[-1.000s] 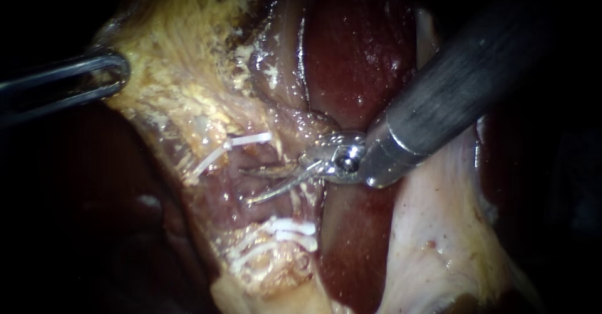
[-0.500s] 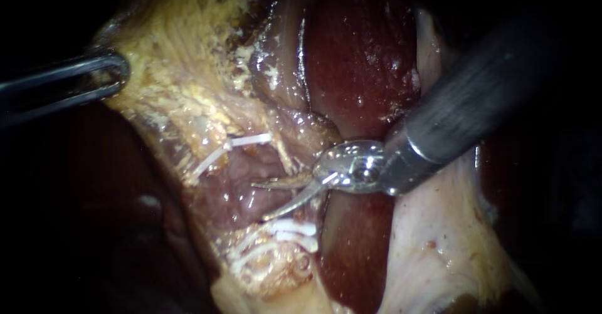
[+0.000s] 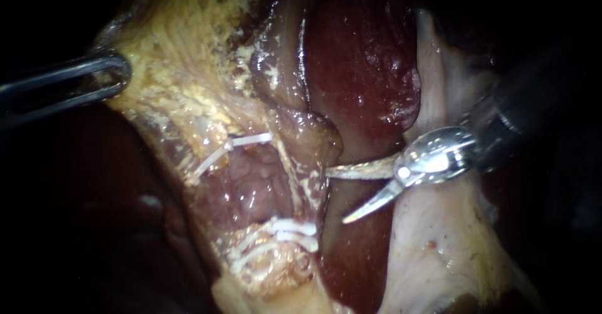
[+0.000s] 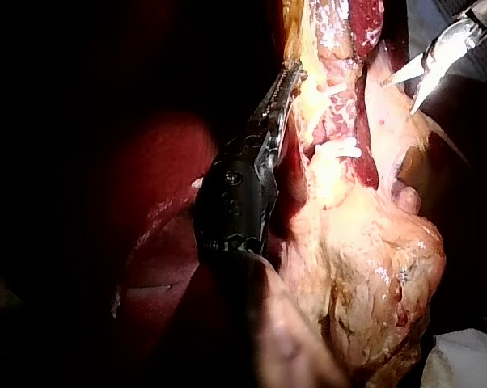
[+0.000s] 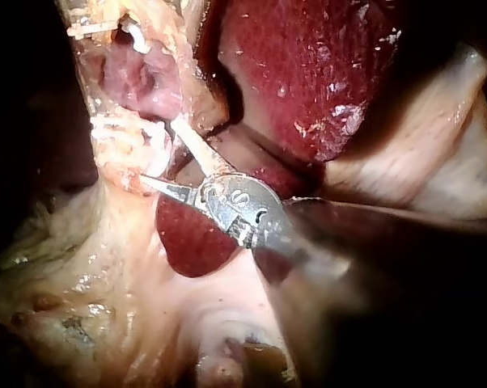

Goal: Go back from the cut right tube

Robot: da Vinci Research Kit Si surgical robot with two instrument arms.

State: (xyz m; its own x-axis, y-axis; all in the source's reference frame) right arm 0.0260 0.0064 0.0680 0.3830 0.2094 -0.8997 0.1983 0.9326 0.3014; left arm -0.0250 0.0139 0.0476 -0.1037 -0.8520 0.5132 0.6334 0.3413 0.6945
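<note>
My right instrument (image 3: 337, 196) comes in from the right with two thin blades standing open, nothing between them. It lies over the dark liver (image 3: 364, 69), to the right of the clipped tube area. White clips sit on the tissue: one higher (image 3: 249, 140), a pair lower (image 3: 290, 229), with a raw pink gap (image 3: 251, 185) between them. In the right wrist view the open blades (image 5: 167, 160) point at the clips (image 5: 138, 133). My left instrument (image 3: 108, 76) is at the left, jaws shut on the yellowish gallbladder tissue (image 3: 182, 57). The left wrist view shows those jaws (image 4: 279, 103) against that tissue.
Pale membrane (image 3: 439, 251) spreads below my right instrument. A lumpy pale mass of other tissue hangs beside my left instrument's shaft. My right instrument's blades (image 4: 404, 93) show far ahead in the left wrist view. The left of the endoscope view is dark.
My right instrument has drawn back to the right, away from the gap between the clips, with its blades still open. My left instrument and the clips have not moved.
</note>
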